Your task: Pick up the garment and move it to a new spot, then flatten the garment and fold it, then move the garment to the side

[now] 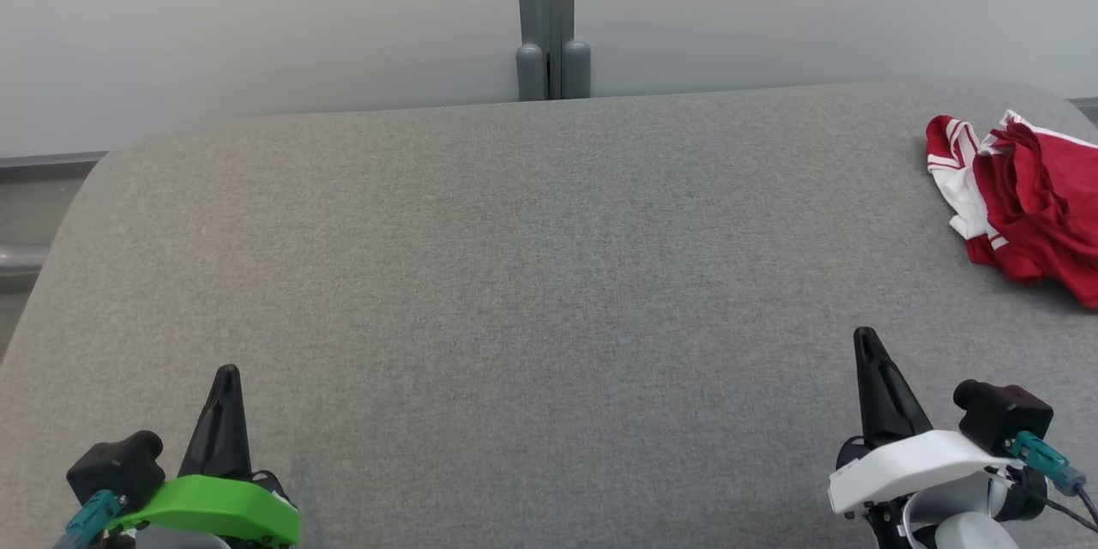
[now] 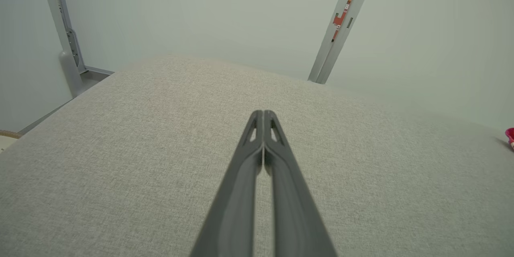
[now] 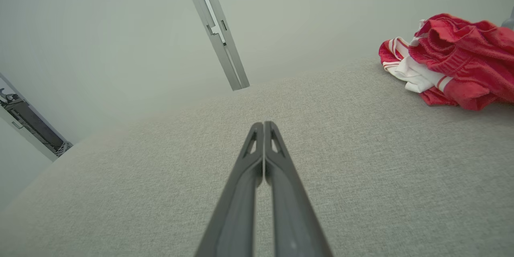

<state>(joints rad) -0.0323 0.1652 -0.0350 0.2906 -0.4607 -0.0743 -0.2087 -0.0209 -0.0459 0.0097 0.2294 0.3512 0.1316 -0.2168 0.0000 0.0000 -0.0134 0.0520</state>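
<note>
**Locating the garment (image 1: pixel 1021 206) on the grey padded surface (image 1: pixel 532 257)**

We find the garment, red with white striped trim, crumpled in a heap at 2 o'clock in the head view, near the far right corner of the surface. The frame edge cuts off its right side, so we cannot establish its full extent. The bunching hides its shape, and we cannot tell what kind of garment it is. In the right wrist view it lies at 2 o'clock, again clipped by the frame edge. In the left wrist view it shows as a red sliver at 3 o'clock, too small to read.

We see the left gripper (image 1: pixel 227 373) at 7 o'clock in the head view, on a green mount. Its two dark fingers are pressed together with nothing between them. The right gripper (image 1: pixel 865 334) sits at 5 o'clock on a white mount, its fingers likewise closed on nothing. Both wrist views confirm the fingertips meeting. The lower parts of both mounts are cut off by the bottom edge.

Both grippers are well apart from the garment, with the right one nearer. A grey post (image 1: pixel 549 17) stands at 12 o'clock against the pale wall.
</note>
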